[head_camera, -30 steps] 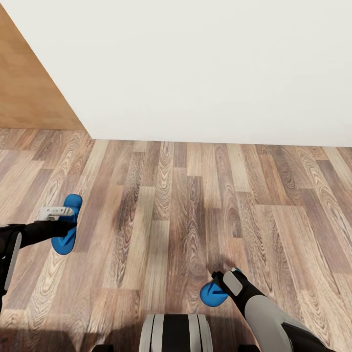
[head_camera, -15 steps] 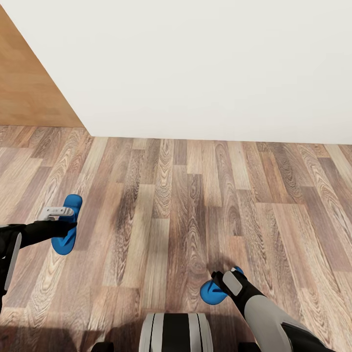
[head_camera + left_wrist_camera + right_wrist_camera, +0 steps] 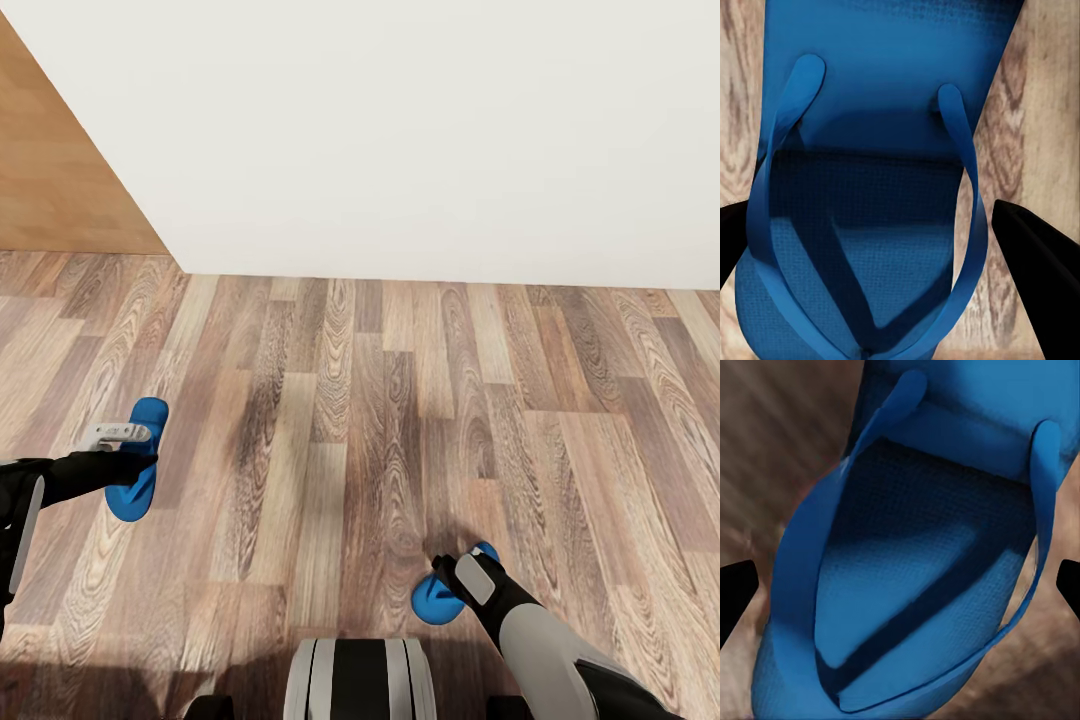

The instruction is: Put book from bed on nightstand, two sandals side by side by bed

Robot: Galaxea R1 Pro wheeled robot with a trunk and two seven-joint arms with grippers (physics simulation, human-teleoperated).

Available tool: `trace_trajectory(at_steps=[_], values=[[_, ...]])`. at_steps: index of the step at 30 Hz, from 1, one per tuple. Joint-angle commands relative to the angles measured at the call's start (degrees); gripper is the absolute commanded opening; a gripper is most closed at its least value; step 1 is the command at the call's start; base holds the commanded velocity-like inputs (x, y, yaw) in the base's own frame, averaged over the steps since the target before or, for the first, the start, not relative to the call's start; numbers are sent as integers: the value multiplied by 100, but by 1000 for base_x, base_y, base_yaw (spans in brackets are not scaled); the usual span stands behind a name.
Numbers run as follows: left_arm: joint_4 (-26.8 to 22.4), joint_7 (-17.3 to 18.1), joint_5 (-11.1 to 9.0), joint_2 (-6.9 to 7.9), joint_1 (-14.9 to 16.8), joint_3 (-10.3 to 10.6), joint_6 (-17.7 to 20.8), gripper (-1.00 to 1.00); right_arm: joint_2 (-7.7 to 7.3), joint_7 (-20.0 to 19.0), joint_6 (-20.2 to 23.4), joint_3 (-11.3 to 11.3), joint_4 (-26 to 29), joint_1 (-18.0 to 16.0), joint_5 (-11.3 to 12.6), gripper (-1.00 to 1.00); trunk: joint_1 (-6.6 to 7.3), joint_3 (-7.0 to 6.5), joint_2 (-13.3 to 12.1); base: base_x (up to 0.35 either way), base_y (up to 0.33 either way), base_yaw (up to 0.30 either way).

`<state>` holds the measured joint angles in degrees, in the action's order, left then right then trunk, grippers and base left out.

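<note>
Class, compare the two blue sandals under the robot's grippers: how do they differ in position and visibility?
The left sandal lies farther from the robot's base; the right sandal lies close to it. The left sandal shows most of its length; the right sandal is largely hidden by the arm. Both are blue flip-flops, each framed by gripper fingers in its wrist view.

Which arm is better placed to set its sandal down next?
Neither clearly. The left gripper sits over one bright blue flip-flop sandal, the right gripper over the other, fingers straddling each. No bed in view; perhaps left, with more open wood-plank floor around it.
</note>
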<state>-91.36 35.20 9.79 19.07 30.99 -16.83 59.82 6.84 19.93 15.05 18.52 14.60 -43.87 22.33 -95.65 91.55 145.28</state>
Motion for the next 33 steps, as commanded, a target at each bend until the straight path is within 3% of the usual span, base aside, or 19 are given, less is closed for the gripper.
trace_trajectory(at_steps=[1, 15, 16, 24, 33], values=[[-5, 66, 59, 0, 4, -5, 18, -100, 1, 38, 24, -15, 16, 2, 53, 100, 1, 3, 1, 0, 0, 0], [-5, 66, 62, 0, 4, -5, 18, -100, 1, 38, 24, -15, 16, 2, 53, 100, 1, 3, 1, 0, 0, 0], [-5, 66, 63, 0, 4, -5, 18, -100, 1, 38, 24, -15, 16, 2, 53, -100, 1, 3, 1, 0, 0, 0], [-5, 66, 60, 0, 4, -5, 18, -100, 1, 38, 24, -15, 16, 2, 53, -100, 1, 3, 1, 0, 0, 0], [-5, 69, 65, 0, 4, -5, 18, -100, -5, 33, 24, -15, 16, 2, 53, -100, 24, -196, -11, 0, 0, 0]])
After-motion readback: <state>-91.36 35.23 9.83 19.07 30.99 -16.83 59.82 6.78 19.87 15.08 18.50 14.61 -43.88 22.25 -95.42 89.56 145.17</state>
